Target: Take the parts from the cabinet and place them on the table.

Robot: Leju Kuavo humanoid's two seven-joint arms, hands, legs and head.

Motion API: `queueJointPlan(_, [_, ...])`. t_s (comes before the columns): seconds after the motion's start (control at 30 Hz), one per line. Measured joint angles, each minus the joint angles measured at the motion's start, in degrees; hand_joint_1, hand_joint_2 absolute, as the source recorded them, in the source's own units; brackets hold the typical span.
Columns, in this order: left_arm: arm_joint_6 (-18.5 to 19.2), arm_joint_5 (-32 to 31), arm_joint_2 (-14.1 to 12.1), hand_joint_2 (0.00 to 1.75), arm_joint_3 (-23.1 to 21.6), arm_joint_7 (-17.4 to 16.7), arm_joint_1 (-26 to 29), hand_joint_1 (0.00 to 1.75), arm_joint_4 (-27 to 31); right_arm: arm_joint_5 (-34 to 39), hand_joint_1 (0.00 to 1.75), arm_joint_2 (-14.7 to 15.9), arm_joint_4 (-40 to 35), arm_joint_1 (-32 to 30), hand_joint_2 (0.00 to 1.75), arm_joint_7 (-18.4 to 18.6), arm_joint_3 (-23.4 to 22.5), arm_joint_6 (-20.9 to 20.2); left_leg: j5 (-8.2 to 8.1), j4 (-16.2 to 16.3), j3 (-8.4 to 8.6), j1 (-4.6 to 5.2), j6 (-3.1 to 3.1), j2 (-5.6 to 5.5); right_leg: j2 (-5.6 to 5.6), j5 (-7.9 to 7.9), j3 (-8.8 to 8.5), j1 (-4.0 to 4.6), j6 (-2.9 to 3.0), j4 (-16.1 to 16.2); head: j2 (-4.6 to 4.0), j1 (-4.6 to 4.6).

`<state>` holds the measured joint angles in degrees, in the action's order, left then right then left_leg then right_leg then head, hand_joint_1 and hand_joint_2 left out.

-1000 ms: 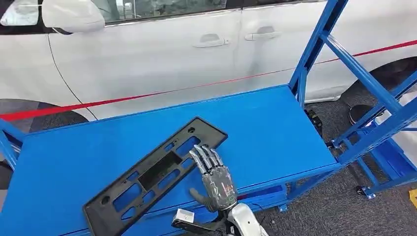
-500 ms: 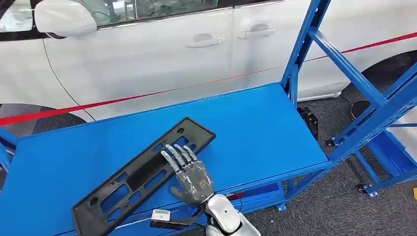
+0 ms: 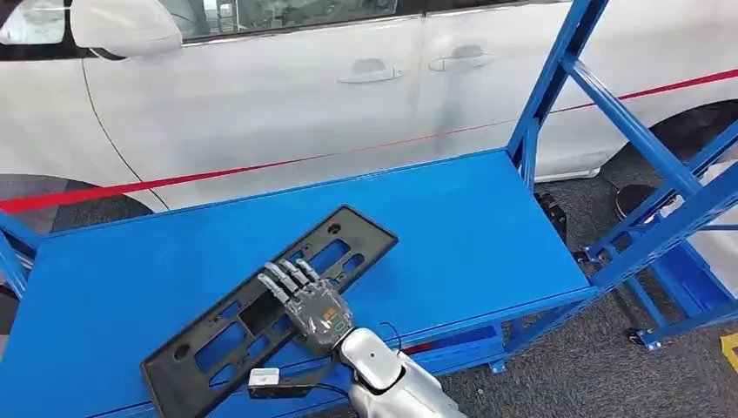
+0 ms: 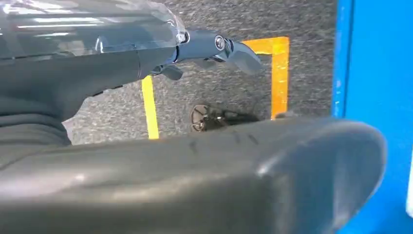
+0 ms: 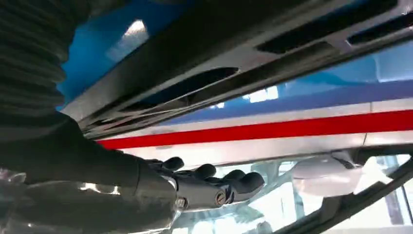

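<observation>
1. Lying flat on blue metal tabletop: long black slotted plastic frame.
2. Right hand over frame, fingers straight and apart, gripping nothing.
3. Left hand: grip state unclear.
4. Frame already lying there earlier; right hand moving further over the frame.

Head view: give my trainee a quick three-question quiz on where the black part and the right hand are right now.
1. True or false: the black slotted part lies on the blue table.
2. Where is the right hand? A) hanging beside the table B) over the middle of the part, fingers extended across it C) on the car door
3. Fill in: behind the table stands a white ____ with a red stripe.

Key: 1 true. 2 B; whether it presses on the part or hovers over it cannot be told. 3 car.
</observation>
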<state>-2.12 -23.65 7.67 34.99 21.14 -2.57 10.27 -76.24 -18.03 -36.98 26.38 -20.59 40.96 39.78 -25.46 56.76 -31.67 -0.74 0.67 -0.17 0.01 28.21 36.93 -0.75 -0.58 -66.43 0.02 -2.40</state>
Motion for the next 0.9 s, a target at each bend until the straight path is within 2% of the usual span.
queueJointPlan(0.03, [-0.06,0.02,0.15,0.00,0.00,-0.09,-0.06,0.00,0.00,0.48,0.00,-0.33,0.98,0.71,1.75,0.26,0.94,-0.18,-0.14,0.13,0.09,0.00,-0.22,-0.01,0.00,-2.25,-2.60,0.00,0.22,5.26,0.00,0.02])
queueJointPlan(0.07, [-0.09,0.07,0.24,0.00,0.02,-0.09,-0.15,0.00,0.00,0.74,0.00,-0.55,1.90,1.35,1.75,0.59,1.79,-0.33,-0.38,0.43,-0.08,0.30,-0.59,-0.08,0.04,-1.73,-3.82,0.22,0.47,7.94,0.00,0.02])
queueJointPlan(0.17, [-0.15,0.09,0.37,0.00,0.07,-0.24,-0.29,0.00,0.00,1.13,0.00,-1.22,3.55,2.37,1.75,0.74,3.32,-0.39,-0.27,0.23,-0.20,0.14,-1.64,-0.10,0.18,-1.94,-3.41,0.62,1.19,8.01,0.00,0.00])
queueJointPlan(0.23, [-0.22,0.09,0.39,0.00,0.11,-0.26,-0.36,0.00,0.00,1.20,0.00,-1.79,4.15,2.80,1.75,0.87,3.80,-0.50,-0.89,0.67,-0.25,-0.06,-2.32,-0.04,0.01,-2.40,-3.83,0.07,2.05,8.78,0.00,0.00])
queueJointPlan(0.27, [-0.22,0.11,0.39,0.00,0.13,-0.24,-0.38,0.00,0.00,1.31,0.00,-1.86,4.61,3.12,1.75,1.03,4.24,-0.72,-2.40,2.73,-1.02,0.00,-2.48,-0.03,-0.03,-2.39,-3.86,0.01,2.41,8.83,0.00,0.00])
queueJointPlan(0.3, [-0.22,0.15,0.39,0.00,0.18,-0.24,-0.42,0.00,0.00,1.31,0.00,-1.99,5.02,3.34,1.75,1.11,4.79,-0.87,-4.75,6.80,-2.88,-0.08,-2.75,-0.02,-0.05,-2.40,-3.79,0.04,2.48,8.83,0.00,-0.02])
queueJointPlan(0.33, [-0.20,0.15,0.39,0.00,0.26,-0.24,-0.41,0.00,0.00,1.46,0.00,-2.10,5.46,3.50,1.75,1.29,5.48,-1.12,-7.32,12.24,-5.38,-0.19,-3.00,-0.02,-0.06,-2.39,-3.75,0.13,2.52,8.82,0.00,-0.02])
queueJointPlan(0.37, [-0.02,0.09,0.41,0.00,0.31,-0.26,-0.35,0.00,0.00,1.68,1.36,-2.12,5.77,3.68,1.75,1.77,6.18,-1.49,-9.08,17.03,-7.59,-0.19,-3.12,-0.02,-0.07,-2.36,-3.74,0.20,2.56,8.77,0.00,-0.02])
queueJointPlan(0.4, [0.18,-0.11,0.44,0.00,0.31,-0.28,-0.27,0.00,0.00,2.16,1.71,-2.12,6.03,3.83,1.75,2.36,6.80,-1.95,-9.35,19.48,-8.81,-0.20,-3.16,-0.02,-0.05,-2.35,-3.79,0.24,2.57,8.76,0.00,-0.02])
queueJointPlan(0.43, [0.37,-0.37,0.44,0.00,0.31,-0.31,-0.24,0.00,0.00,2.97,1.75,-2.14,6.29,4.02,1.75,3.06,7.45,-2.60,-8.25,18.97,-8.71,-0.20,-3.14,-0.02,0.00,-2.32,-3.87,0.26,2.59,8.76,0.00,-0.02])
queueJointPlan(0.47, [0.70,-0.66,0.44,0.00,0.31,-0.35,-0.26,0.00,0.00,4.09,1.75,-2.16,6.51,4.31,1.75,3.63,8.09,-3.59,-6.05,15.82,-7.32,-0.20,-3.03,-0.02,0.07,-2.30,-3.98,0.26,2.58,8.75,0.00,-0.02])
queueJointPlan(0.53, [1.24,-1.14,0.44,0.00,0.31,-0.41,-0.40,0.00,0.00,7.79,1.75,-2.55,6.83,5.22,1.75,4.35,9.28,-4.63,-0.32,3.93,-1.60,-0.20,-2.56,-0.01,0.32,-2.19,-4.30,0.26,2.42,8.74,0.00,-0.02])
queueJointPlan(0.57, [1.33,-1.38,0.44,0.00,0.31,-0.44,-0.48,0.00,0.00,9.82,1.75,-2.60,7.01,5.49,1.75,4.65,9.64,-4.59,-0.40,0.42,-0.07,-0.11,-2.25,0.01,0.31,-2.14,-4.29,0.38,2.24,8.71,0.00,-0.02])
queueJointPlan(0.6, [1.36,-1.60,0.44,0.00,0.31,-0.50,-0.66,0.00,0.00,11.68,1.75,-2.60,7.19,5.76,1.75,4.92,10.07,-4.46,-0.26,0.17,0.00,0.26,-1.84,-0.06,0.40,-2.15,-4.05,0.63,1.82,8.57,0.00,-0.02])
queueJointPlan(0.7, [1.49,-2.10,0.50,0.00,0.31,-0.83,-0.59,0.00,0.00,15.04,1.75,-2.62,7.82,6.47,1.75,6.03,11.39,-3.96,-0.09,0.33,-0.46,0.41,-1.23,-0.18,0.37,-2.41,-3.92,0.55,0.94,8.77,0.00,-0.02])
queueJointPlan(0.73, [1.51,-2.19,0.63,0.00,0.31,-1.05,-0.63,0.00,0.00,15.91,1.75,-2.67,8.00,6.82,1.75,6.43,11.84,-3.82,0.41,-0.29,-0.26,-0.35,-0.57,-0.03,0.34,-1.97,-3.73,0.66,0.60,8.34,0.00,-0.02])
queueJointPlan(0.77, [1.53,-2.23,0.65,0.00,0.31,-1.14,-0.70,0.00,0.00,16.46,1.75,-2.67,8.19,7.16,1.75,6.73,12.15,-3.80,0.50,-0.35,-0.28,-0.22,-0.32,0.03,0.26,-0.80,-3.23,0.69,0.40,6.89,0.00,0.02])
queueJointPlan(0.8, [1.62,-2.30,0.65,0.00,0.31,-1.20,-0.77,0.00,0.00,16.76,1.75,-2.67,8.34,7.50,1.75,6.91,12.30,-3.80,0.54,-0.32,-0.43,-0.21,0.02,0.06,0.29,1.56,-1.61,0.59,0.28,3.31,0.00,0.02])
queueJointPlan(0.87, [1.71,-2.36,0.68,0.00,0.28,-1.31,-0.80,0.00,0.00,17.09,1.75,-2.67,8.67,7.86,1.75,7.17,12.85,-3.80,0.56,-0.27,-0.60,-0.16,0.10,0.09,0.27,5.99,2.76,0.46,-0.03,-6.10,0.00,0.02])
queueJointPlan(0.9, [1.71,-2.34,0.68,0.00,0.31,-1.51,-0.78,0.00,0.00,17.18,1.75,-2.64,8.85,7.94,1.75,7.28,13.15,-3.87,0.55,-0.20,-0.66,-0.16,0.11,0.10,0.27,6.96,4.53,0.44,-0.12,-9.71,0.00,0.02])
